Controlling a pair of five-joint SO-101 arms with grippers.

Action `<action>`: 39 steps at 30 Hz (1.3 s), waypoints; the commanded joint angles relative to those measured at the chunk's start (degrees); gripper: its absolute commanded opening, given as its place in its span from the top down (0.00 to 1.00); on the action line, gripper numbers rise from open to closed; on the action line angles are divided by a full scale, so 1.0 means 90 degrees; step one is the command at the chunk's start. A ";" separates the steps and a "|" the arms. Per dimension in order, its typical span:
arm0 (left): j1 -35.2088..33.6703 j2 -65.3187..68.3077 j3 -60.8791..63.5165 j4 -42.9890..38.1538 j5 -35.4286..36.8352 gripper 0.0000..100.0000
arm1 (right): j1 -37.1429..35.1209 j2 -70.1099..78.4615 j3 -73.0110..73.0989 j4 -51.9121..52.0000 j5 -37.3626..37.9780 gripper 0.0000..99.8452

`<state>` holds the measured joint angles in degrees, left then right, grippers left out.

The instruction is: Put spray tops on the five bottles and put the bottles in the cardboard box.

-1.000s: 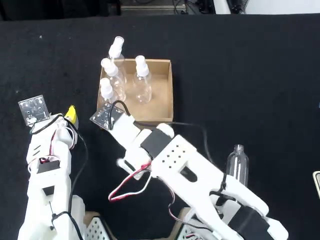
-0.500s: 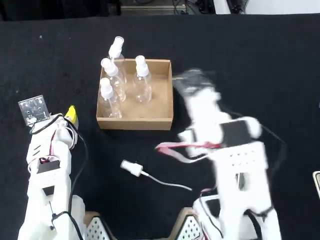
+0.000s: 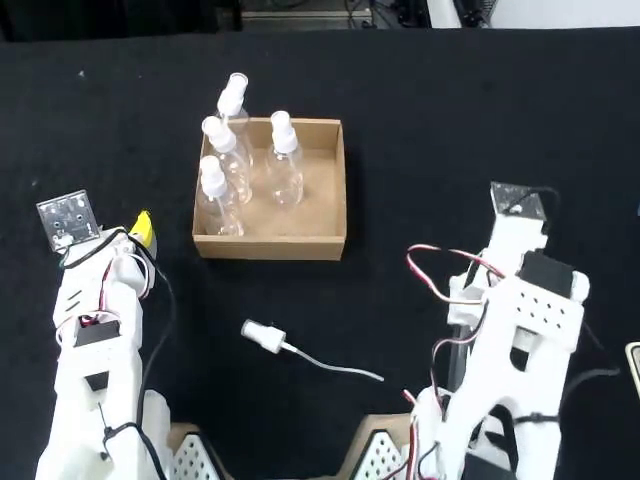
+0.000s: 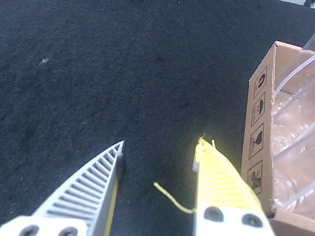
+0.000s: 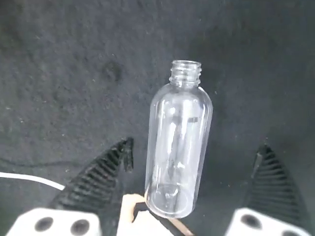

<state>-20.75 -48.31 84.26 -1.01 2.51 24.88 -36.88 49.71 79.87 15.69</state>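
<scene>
Brown cardboard box [image 3: 270, 247], clear bottle [image 5: 178, 147], seemingly white spray top [image 3: 262, 334]

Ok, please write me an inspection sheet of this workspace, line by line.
Surface: black cloth table, nothing spilled seen.
Job's things: brown cardboard box with four clear plastic bottles with white spray tops in it; one uncapped clear bottle; one loose white spray top with long tube on the cloth.
Clutter: pale object at the table's right edge, cut off.
Grippers: left gripper open over bare cloth; right gripper open, a finger each side of the uncapped bottle, not touching.
Cables: red and white wires looped on the right arm.
Surroundings: cables behind the table.
</scene>
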 commanded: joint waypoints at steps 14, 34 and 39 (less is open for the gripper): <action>0.0034 -0.0088 -0.0083 -0.0156 -0.0068 0.80 | 0.0127 0.1646 0.0571 -0.1485 0.0518 0.69; 0.0034 -0.0088 -0.0083 -0.0156 -0.0068 0.80 | 0.2383 0.2584 -0.0864 -0.2042 0.8947 0.84; 0.0034 -0.0088 -0.0083 -0.0156 -0.0068 0.80 | 0.2598 0.2877 -0.0894 -0.2002 0.9065 0.73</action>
<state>-20.75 -48.31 84.26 -1.01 2.51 46.59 -10.86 45.05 62.46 95.87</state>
